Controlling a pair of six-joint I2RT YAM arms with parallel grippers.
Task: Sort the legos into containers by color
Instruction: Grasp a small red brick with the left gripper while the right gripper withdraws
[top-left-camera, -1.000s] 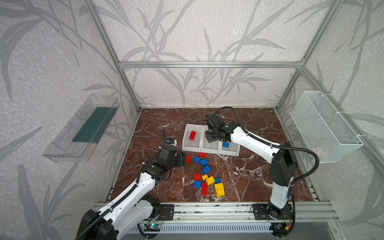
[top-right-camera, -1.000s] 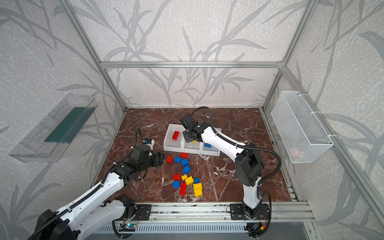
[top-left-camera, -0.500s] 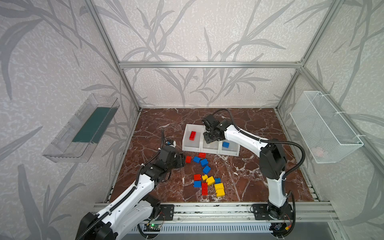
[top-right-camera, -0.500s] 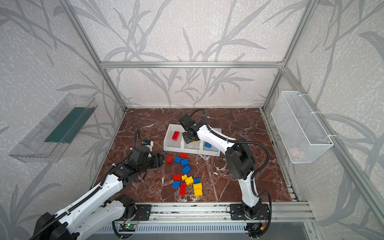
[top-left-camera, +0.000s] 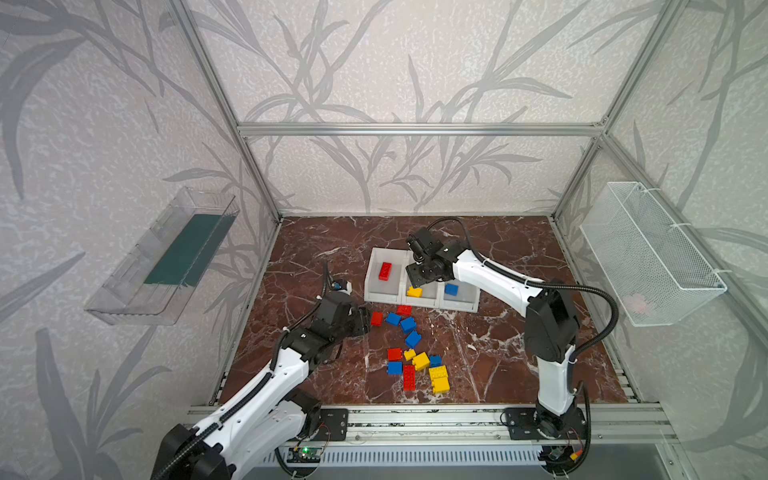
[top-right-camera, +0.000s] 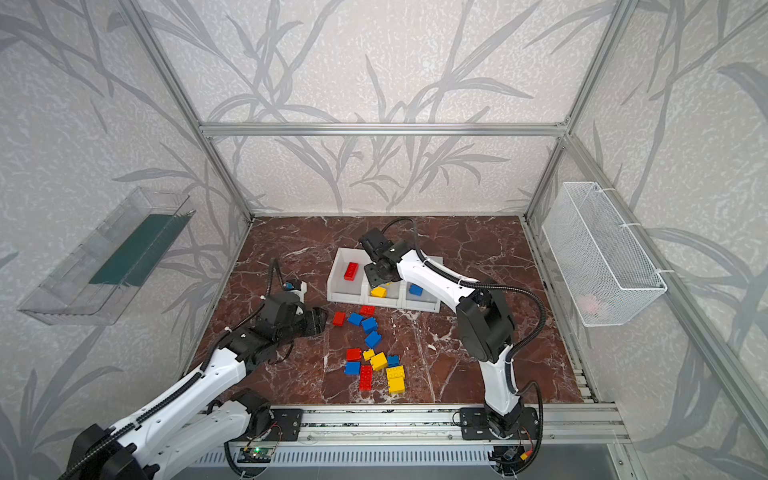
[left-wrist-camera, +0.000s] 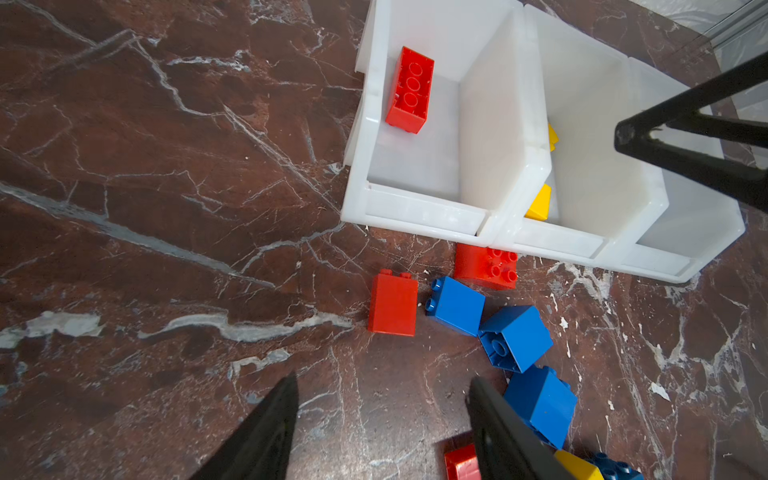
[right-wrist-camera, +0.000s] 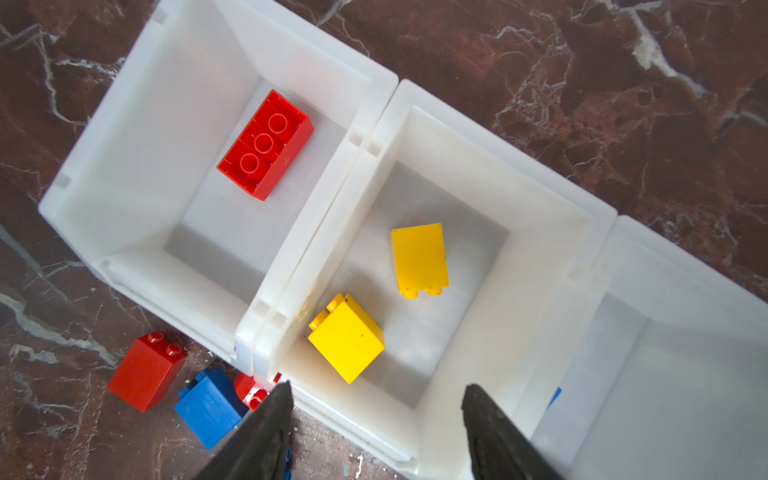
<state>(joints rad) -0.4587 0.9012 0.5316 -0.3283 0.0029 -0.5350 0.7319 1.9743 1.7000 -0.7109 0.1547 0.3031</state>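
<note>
Fingers (right-wrist-camera: 266, 432) of your right gripper (right-wrist-camera: 376, 390) now stand parted with nothing between them, above the middle bin of the containers (top-left-camera: 419, 300). A second ago they were less far open over the same bin. One yellow brick (right-wrist-camera: 419, 257) lies on its side on the bin floor, and a second yellow brick (right-wrist-camera: 347, 336) lies nearer the low front. Judgement: a yellow piece has been released into the correct bin; you cannot tell which of the two just dropped. The left bin holds a long red brick (right-wrist-camera: 266, 143) and the right bin a blue brick (top-left-camera: 451, 289), so each colour has its bin. Your left gripper (left-wrist-camera: 382, 380) has not changed over that second: it is parted, empty and low over the marble floor (left-wrist-camera: 166, 208), just short of a square red brick (left-wrist-camera: 392, 305). About a dozen legos (top-left-camera: 420, 360) lie loose in front of the bins, so most of the sort is undone. Writing: none legible. The studs show no readable logo, the bins carry no labels, and no marking reads on either arm.
</note>
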